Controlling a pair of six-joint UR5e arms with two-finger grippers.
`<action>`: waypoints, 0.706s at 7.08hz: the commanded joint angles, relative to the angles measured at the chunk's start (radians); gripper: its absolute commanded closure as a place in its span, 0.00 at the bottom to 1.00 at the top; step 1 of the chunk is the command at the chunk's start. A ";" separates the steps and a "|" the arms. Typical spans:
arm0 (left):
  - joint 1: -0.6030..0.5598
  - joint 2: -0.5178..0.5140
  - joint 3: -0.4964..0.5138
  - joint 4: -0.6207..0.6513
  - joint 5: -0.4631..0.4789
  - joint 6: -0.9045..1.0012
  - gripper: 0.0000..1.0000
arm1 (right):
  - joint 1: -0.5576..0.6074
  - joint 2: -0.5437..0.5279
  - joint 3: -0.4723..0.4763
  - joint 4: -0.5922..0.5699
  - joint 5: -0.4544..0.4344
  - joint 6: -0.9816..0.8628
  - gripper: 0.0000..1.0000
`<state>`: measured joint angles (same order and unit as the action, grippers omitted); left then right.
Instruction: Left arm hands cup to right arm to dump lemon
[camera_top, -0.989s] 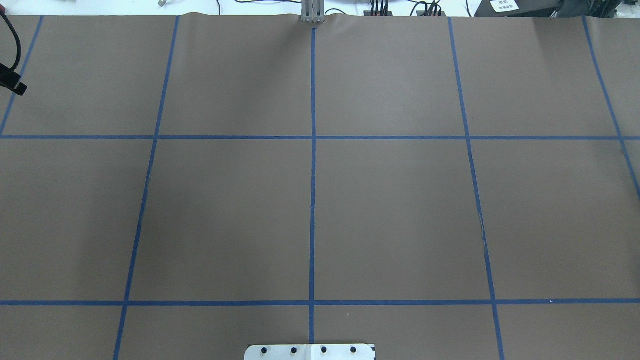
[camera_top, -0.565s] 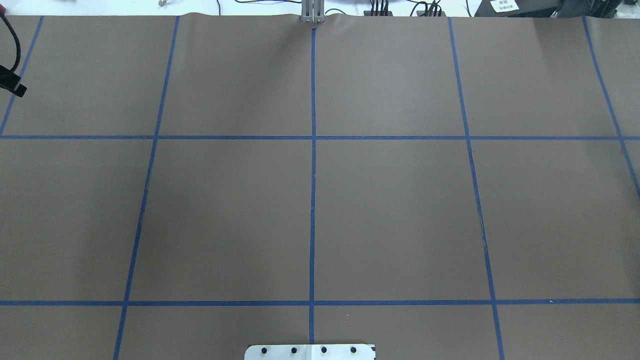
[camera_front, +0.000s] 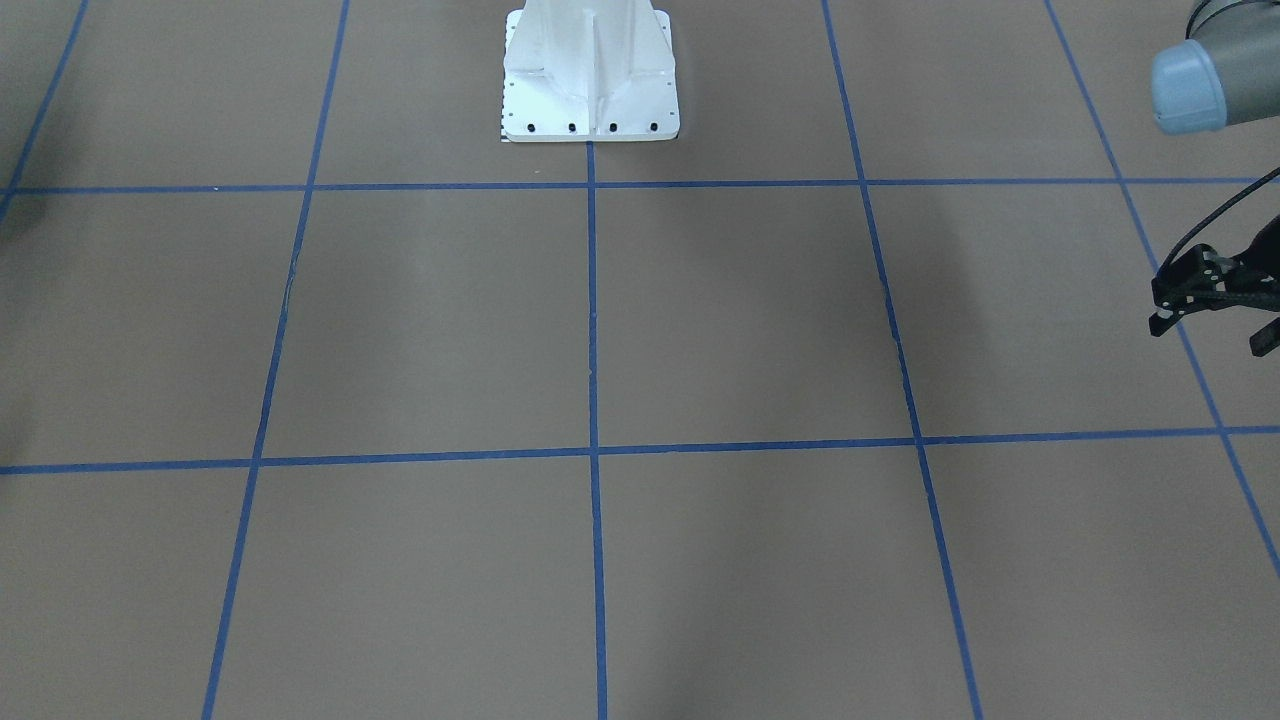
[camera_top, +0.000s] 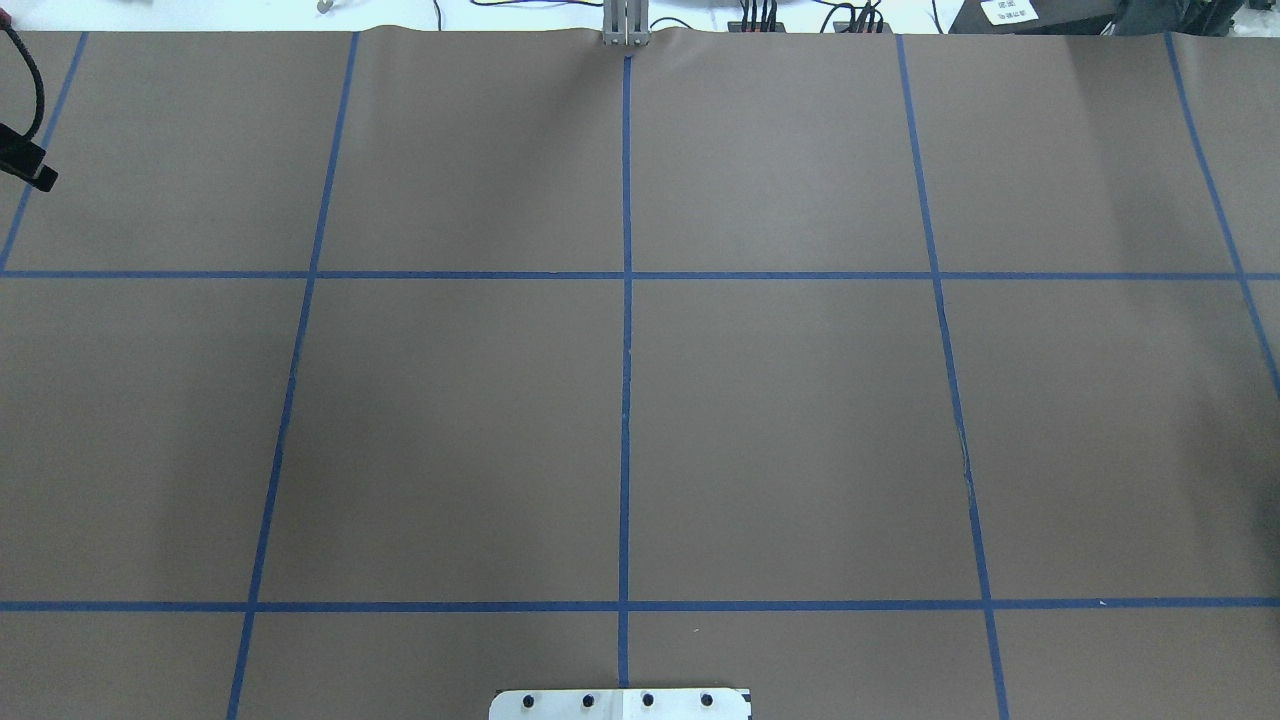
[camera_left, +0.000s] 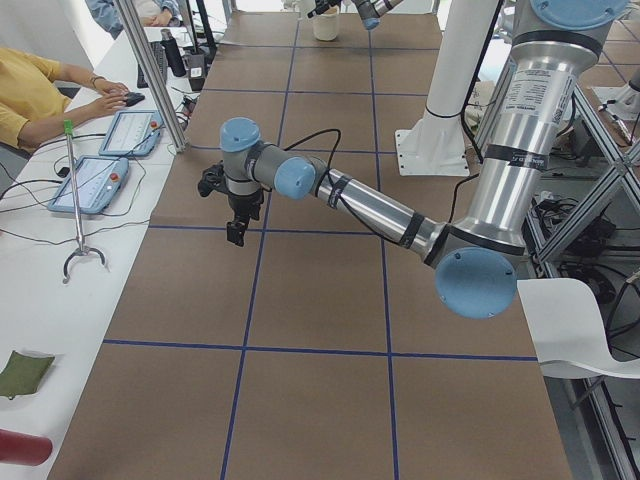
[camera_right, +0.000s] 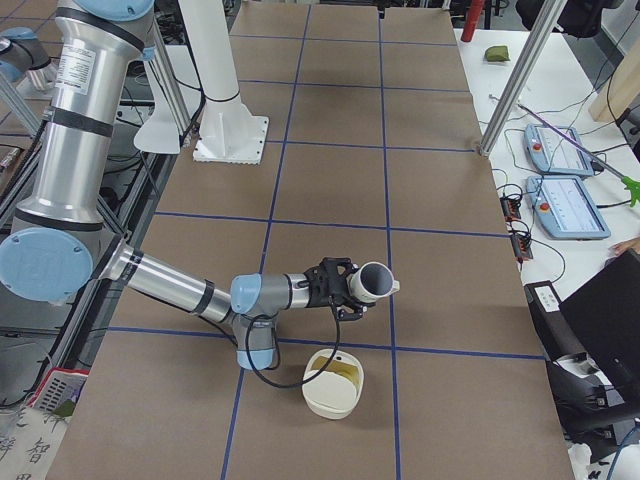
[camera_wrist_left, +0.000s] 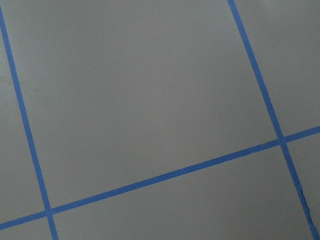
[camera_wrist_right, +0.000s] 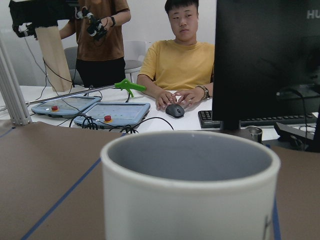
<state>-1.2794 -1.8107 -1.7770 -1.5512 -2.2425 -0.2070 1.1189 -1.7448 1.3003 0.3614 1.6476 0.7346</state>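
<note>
Brown paper covers the worktop (camera_top: 780, 420), and blue tape lines cut it into a grid.

Seen from the robot's right-hand end, one cream bowl (camera_right: 333, 398) stands nearest on the paper. A yellow-green patch (camera_right: 342, 372) shows inside it, too small to name.

Just beyond the bowl is the right arm (camera_right: 170, 275), reaching out low. The right pincer (camera_right: 348, 288) has the one cup (camera_right: 374, 282) at its tip. The cup is off the paper and is held roughly upright, with its mouth facing up. From this side view I cannot tell how the pincer grips it. In the right wrist view the cup's white rim and grey inside fill the lower frame.

Farther along stands one white pedestal base (camera_right: 232, 140).

At the far end the left arm (camera_left: 380, 205) stretches over the paper, well apart from the cup. The left pincer (camera_left: 226, 205) has its fingers spread with nothing between them.

Past the worktop's edge lie two pendants, one (camera_right: 562, 207) beside the other (camera_right: 548, 148). Two people show in the right wrist view: a seated person in yellow (camera_wrist_right: 182, 65) with hands by a mouse, and a standing person in brown (camera_wrist_right: 100, 45).
</note>
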 joint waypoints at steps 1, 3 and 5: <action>0.000 -0.005 0.004 0.000 0.000 -0.005 0.00 | -0.002 0.100 0.042 -0.097 0.047 -0.232 1.00; 0.002 -0.009 0.004 -0.007 0.000 -0.008 0.00 | -0.025 0.219 0.056 -0.165 0.034 -0.264 1.00; 0.005 -0.021 -0.021 -0.038 0.000 -0.136 0.00 | -0.053 0.316 0.068 -0.284 -0.014 -0.265 1.00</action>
<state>-1.2769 -1.8228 -1.7819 -1.5666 -2.2427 -0.2612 1.0889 -1.4812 1.3638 0.1403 1.6666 0.4730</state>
